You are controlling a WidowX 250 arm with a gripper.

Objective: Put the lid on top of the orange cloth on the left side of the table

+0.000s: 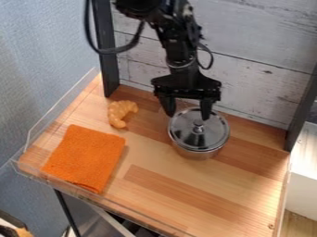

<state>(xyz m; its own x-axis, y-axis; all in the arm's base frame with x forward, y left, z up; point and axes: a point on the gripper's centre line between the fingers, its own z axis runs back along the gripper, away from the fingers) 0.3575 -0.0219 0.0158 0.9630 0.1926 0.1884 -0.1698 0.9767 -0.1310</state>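
Observation:
The black gripper point(188, 110) hangs down near the back of the table, open, its two fingers spread apart over the rear part of the pot. A shiny metal lid point(209, 133) with a round knob on top rests on the silver pot point(198, 153), right of the table's middle. The knob lies nearer the front than the fingertips, and nothing is held between them. The orange cloth point(85, 157) lies flat at the left side of the table.
A toy croissant point(117, 115) lies between the cloth and the back wall. The wooden table point(186, 194) has a clear raised edge at its left and front. Black posts point(106, 69) stand at the back corners, before a whitish plank wall point(260, 83).

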